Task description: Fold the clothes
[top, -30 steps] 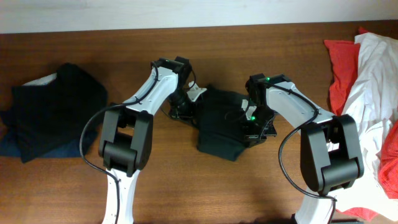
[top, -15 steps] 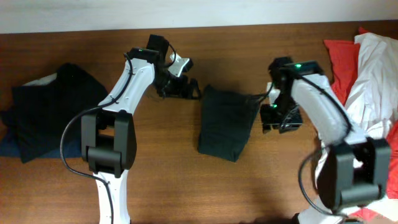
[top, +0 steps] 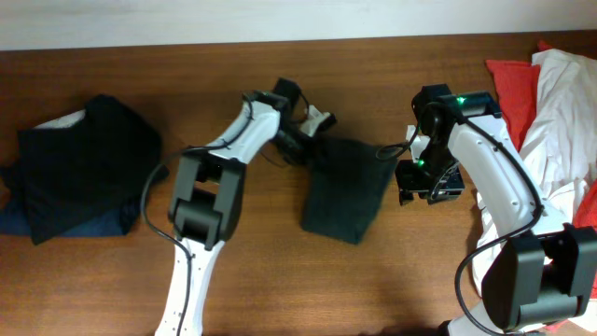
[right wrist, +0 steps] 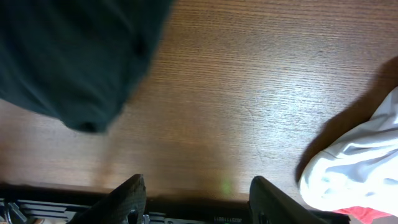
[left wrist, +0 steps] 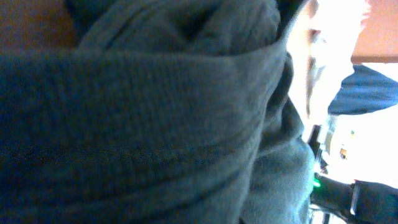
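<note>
One dark garment (top: 343, 191) | left jaws at corner | right jaws spread, beside it

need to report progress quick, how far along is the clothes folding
Done: a stack of folded dark clothes sits at the left of the table. In hand: the dark garment mid-table looks folded. The left gripper is at its upper edge, grip unclear, and the right gripper is open beside it. Left: the red and white pile at the right is unfolded.

Brown wooden table (top: 270, 275): folded dark garment (top: 345, 196) centre, dark stack (top: 84, 168) left, red-white heap (top: 550, 112) right.
</note>
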`<action>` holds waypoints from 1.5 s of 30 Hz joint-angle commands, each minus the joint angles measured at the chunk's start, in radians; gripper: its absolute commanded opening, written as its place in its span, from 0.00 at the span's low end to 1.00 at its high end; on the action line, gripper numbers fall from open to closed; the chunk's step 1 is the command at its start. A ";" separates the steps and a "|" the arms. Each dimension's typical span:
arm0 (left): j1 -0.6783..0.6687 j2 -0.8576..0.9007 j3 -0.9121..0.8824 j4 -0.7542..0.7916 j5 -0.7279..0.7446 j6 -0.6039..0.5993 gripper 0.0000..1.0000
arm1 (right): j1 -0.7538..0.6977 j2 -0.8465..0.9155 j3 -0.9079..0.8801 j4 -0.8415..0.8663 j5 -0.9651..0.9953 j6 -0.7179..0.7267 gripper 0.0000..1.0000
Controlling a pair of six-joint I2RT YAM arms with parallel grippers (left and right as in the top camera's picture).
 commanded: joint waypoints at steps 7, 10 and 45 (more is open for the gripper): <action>0.436 -0.419 0.191 -0.292 -0.751 0.009 0.01 | -0.006 -0.014 0.016 -0.001 0.038 -0.014 0.57; 0.557 -0.475 0.191 -0.272 -0.803 0.009 0.01 | -0.006 -0.014 0.016 -0.003 0.038 -0.015 0.57; 0.365 -0.420 0.135 -0.702 -0.740 -0.118 0.99 | -0.122 -0.091 0.020 -0.056 -0.109 -0.037 0.99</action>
